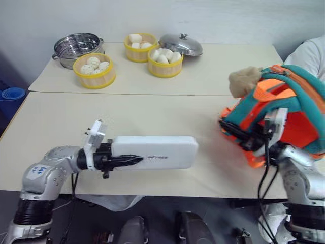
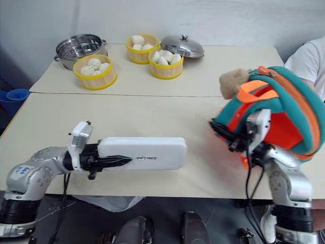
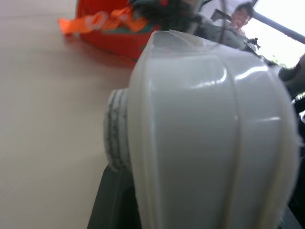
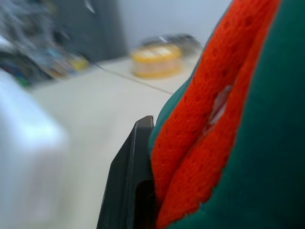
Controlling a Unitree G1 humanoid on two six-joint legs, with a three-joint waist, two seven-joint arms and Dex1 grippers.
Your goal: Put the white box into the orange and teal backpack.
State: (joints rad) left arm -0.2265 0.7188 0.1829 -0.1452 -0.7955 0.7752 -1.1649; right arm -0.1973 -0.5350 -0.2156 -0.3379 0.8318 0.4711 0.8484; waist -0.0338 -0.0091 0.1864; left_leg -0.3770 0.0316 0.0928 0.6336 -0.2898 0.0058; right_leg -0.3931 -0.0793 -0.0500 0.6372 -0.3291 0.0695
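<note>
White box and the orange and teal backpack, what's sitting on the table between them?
Nothing: in the left eye view, only bare beige table separates the white box from the orange and teal backpack.

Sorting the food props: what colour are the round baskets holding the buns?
Yellow; the steamer baskets show best in the left eye view.

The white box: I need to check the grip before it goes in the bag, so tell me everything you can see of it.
The white box is a flat, long case of glossy white plastic with rounded corners and small dark lettering on top. It lies level above the tan table, its far end pointing at the backpack and apart from it. The left gripper is shut on its near end.
</note>
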